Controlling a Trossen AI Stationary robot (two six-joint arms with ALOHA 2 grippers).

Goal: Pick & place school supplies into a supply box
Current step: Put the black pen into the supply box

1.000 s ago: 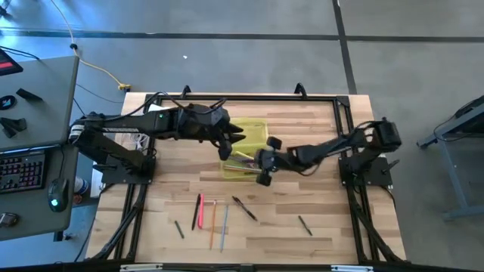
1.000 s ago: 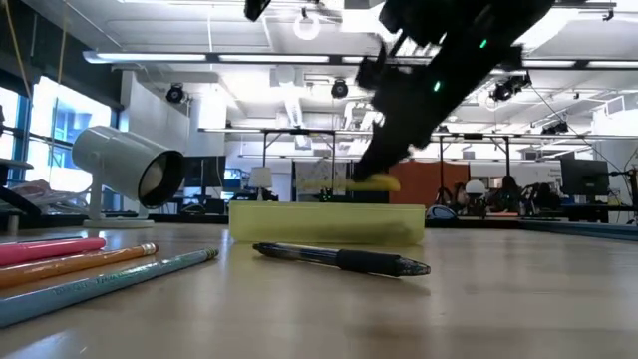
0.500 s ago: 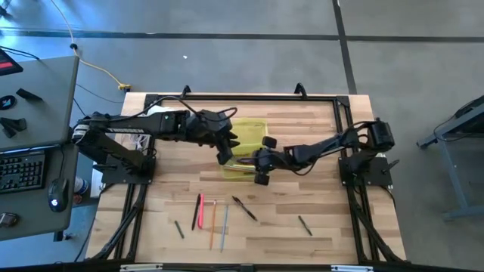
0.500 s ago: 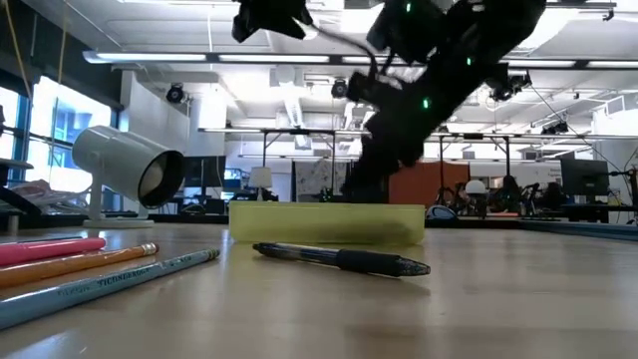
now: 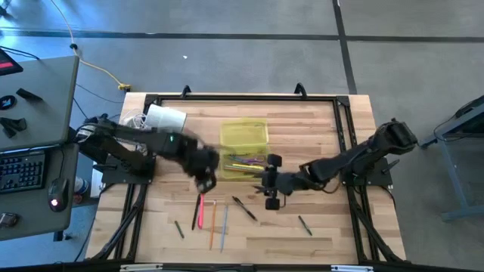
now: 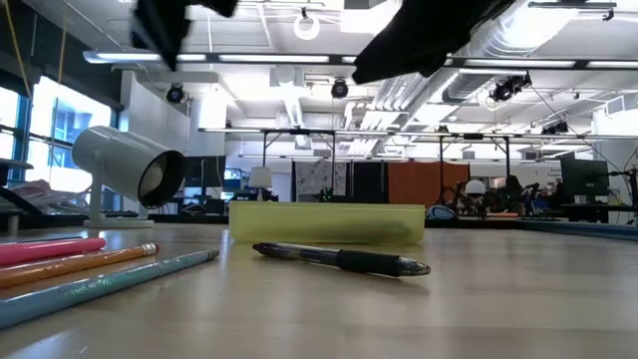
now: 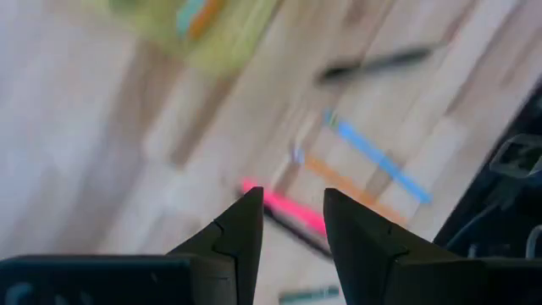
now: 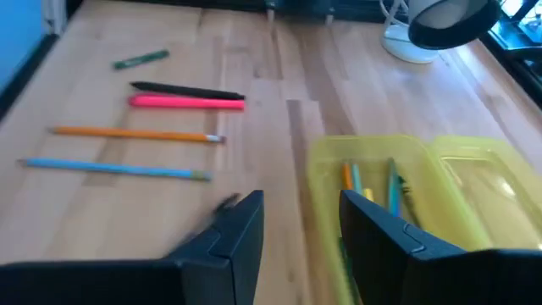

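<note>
While several supplies lie loose along the near part of the table (image 5: pixel 318 128), both arms are between picks, and neither gripper carries anything.

Near row, high view: a dark green marker (image 5: pixel 179 229), a pink pen (image 5: pixel 200 211) with a thin dark pen (image 8: pixel 186 90) alongside it, an orange pencil (image 5: pixel 212 214), a light blue pencil (image 5: pixel 224 227), a black pen (image 5: pixel 244 208) and, off toward the right arm's side, a second dark marker (image 5: pixel 304 224). In the low view the black pen lies just in front of the box wall, with the pink, orange and blue items at that picture's left edge.

Middle: the left gripper (image 5: pixel 206 180) hangs above the pink pen's far end, jaws apart and empty; its wrist view shows the pink pen between the fingertips' line of sight. The right gripper (image 5: pixel 271 181) hovers beside the box's near corner, jaws likewise apart and empty, above the black pen's far end.

Farther: the supply box (image 5: pixel 243 136), translucent yellow-green, already holds a few pencils (image 5: pixel 243 162) in its near half; its far half looks bare.

Farthest: a white cylinder (image 5: pixel 165 119) with cables, no part of the task.

Judgement: the step in hand is the approach to the next pick. The left gripper needs to descend and straddle the pink pen alone; the dark pen touching it and the orange pencil just beside leave little room for the fingers. The two arms work near each other at the box's near edge, so their paths could cross.
</note>
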